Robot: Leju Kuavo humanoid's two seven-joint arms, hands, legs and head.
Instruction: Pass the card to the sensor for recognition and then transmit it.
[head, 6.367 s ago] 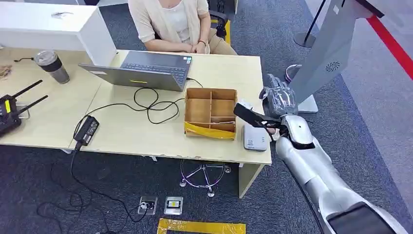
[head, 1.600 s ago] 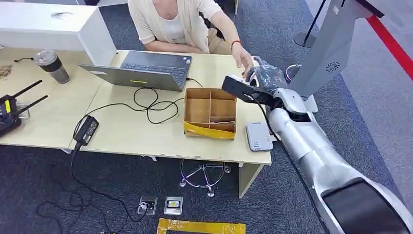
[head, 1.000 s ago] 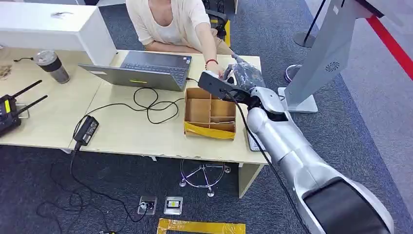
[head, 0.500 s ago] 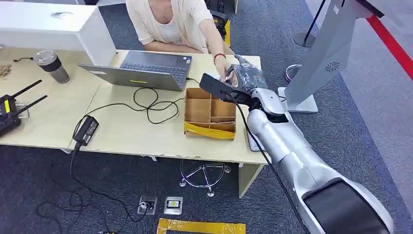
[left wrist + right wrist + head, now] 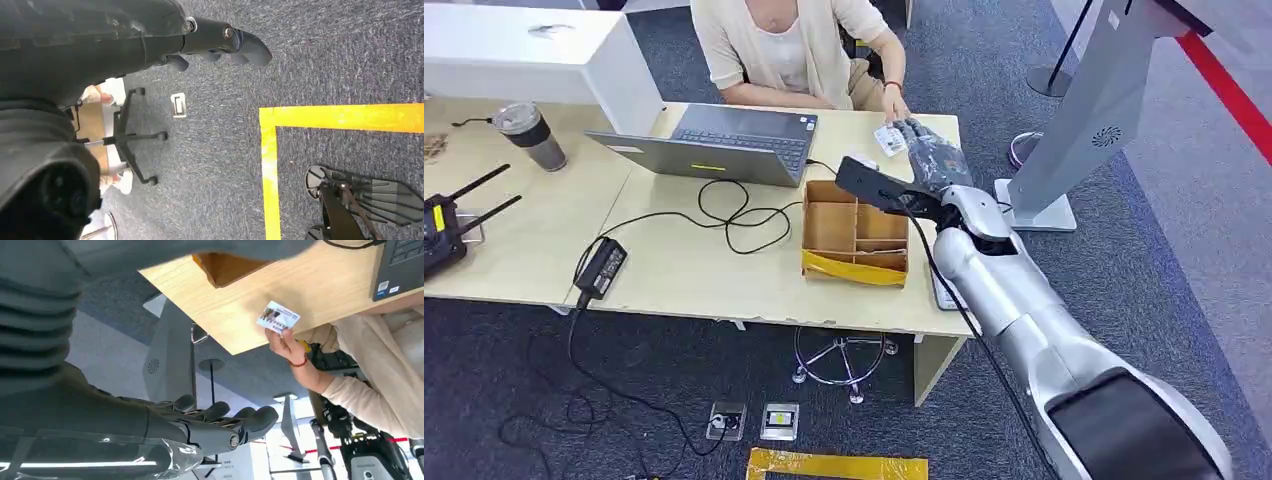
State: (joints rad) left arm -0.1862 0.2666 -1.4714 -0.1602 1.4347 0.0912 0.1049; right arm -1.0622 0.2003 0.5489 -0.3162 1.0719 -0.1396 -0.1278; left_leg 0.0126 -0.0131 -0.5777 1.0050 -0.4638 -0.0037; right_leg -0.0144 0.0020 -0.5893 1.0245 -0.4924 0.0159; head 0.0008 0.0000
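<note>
Card [image 5: 888,138] now sits in the person's hand [image 5: 894,108], off the right robot hand [image 5: 931,152], whose fingers are apart, empty; wrist view shows its printed face, long axis tilted across the desk [image 5: 724,270] edge.

The left hand [image 5: 220,42] reaches in with dark fingers [image 5: 245,45] held loosely together, slightly curled, nothing in them. Beyond them lies blue-grey carpet [image 5: 220,165] marked by yellow tape [image 5: 300,117] forming a corner. A black star-shaped chair base [image 5: 132,137] on castors stands on the carpet, with a small silver floor socket [image 5: 178,104] near it. A dark ribbed foot-like part [image 5: 370,197] sits inside the taped corner.
</note>
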